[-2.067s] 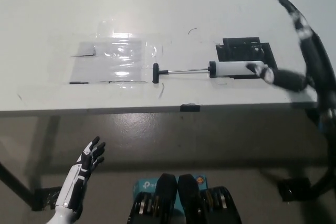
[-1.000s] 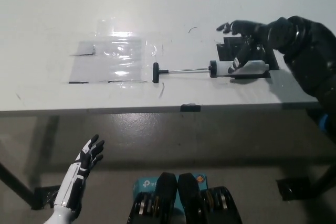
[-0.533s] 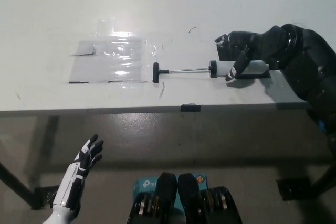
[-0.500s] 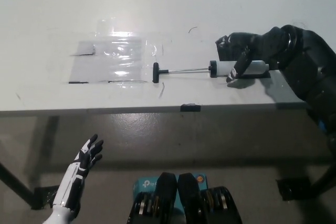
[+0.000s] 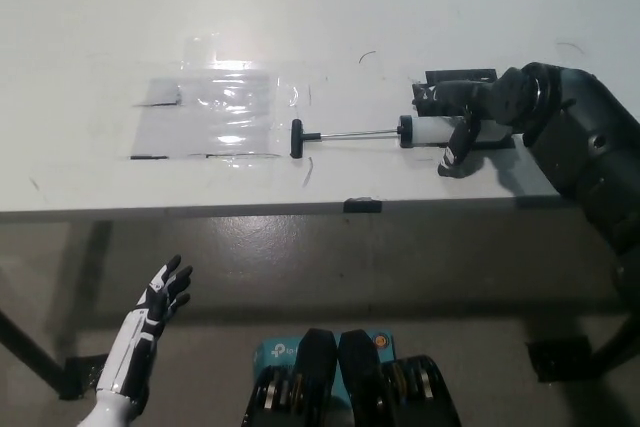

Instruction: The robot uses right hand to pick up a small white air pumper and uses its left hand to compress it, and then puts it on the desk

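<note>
Pump [image 5: 428, 132]: one, on desk [image 5: 100, 37]; right hand [image 5: 468, 117] over barrel.

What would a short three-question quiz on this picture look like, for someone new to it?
1. True or false: the pump lies flat on the desk.
2. Which hand is at the pump: the black right hand or the white left hand?
3. Where does the pump's black T-handle sit? A) at the edge of the clear plastic sheet; B) under the right hand; C) off the desk.

Key: 1 true. 2 the right hand; the left hand hangs open below the desk edge. 3 A.
</note>
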